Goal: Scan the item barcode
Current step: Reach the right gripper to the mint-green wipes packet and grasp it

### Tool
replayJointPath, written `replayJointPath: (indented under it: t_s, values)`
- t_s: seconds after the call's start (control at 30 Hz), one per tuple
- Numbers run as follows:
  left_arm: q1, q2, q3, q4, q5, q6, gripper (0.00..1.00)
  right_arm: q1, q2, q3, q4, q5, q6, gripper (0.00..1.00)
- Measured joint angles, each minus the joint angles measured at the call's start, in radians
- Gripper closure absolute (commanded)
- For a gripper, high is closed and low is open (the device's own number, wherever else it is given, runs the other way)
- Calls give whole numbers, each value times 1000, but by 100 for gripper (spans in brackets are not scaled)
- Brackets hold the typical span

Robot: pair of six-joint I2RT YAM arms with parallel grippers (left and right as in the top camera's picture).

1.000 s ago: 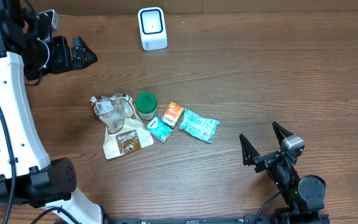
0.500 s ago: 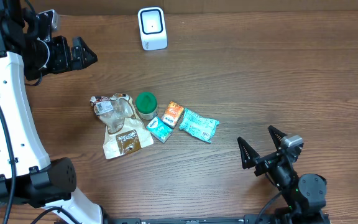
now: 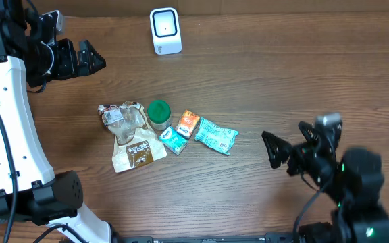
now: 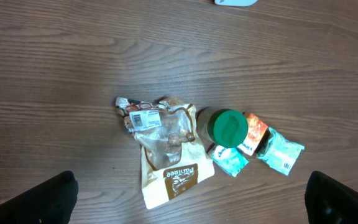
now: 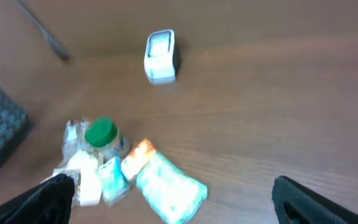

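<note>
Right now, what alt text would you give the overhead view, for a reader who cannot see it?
A green-lidded jar, a brown pouch and several small packets lie clustered on a wooden table, with a white barcode scanner standing at the far edge. The open right hand is right of the cluster and the open left hand at the upper left, both empty.

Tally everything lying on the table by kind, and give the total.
Barcode scanner: 1
Green-lidded jar: 1
Teal packets: 2 (larger teal packet, smaller teal packet)
Orange packet: 1
Brown-and-cream pouch: 1
Total: 6
</note>
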Motion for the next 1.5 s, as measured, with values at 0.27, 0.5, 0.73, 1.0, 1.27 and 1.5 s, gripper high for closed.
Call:
replayJointPath:
  t_s: [0.27, 0.5, 0.73, 1.0, 1.27, 1.5]
  values:
    - [0, 0, 0, -1, 0, 3, 1, 0, 474, 444, -373, -35, -43, 0]
    - [0, 0, 0, 0, 0, 3, 1, 0, 776, 572, -349, -182, -46, 12]
    - [0, 0, 0, 0, 0, 3, 1, 58, 976, 572, -340, -279, -51, 28]
    - [0, 0, 0, 0, 0, 3, 0, 264, 1109, 572, -348, -203, -53, 29]
    - [0, 0, 0, 0, 0, 3, 0, 427, 1187, 572, -309, -101, -53, 32]
    - [0, 0, 0, 0, 0, 3, 1, 466, 1265, 572, -238, -71, -23, 34]
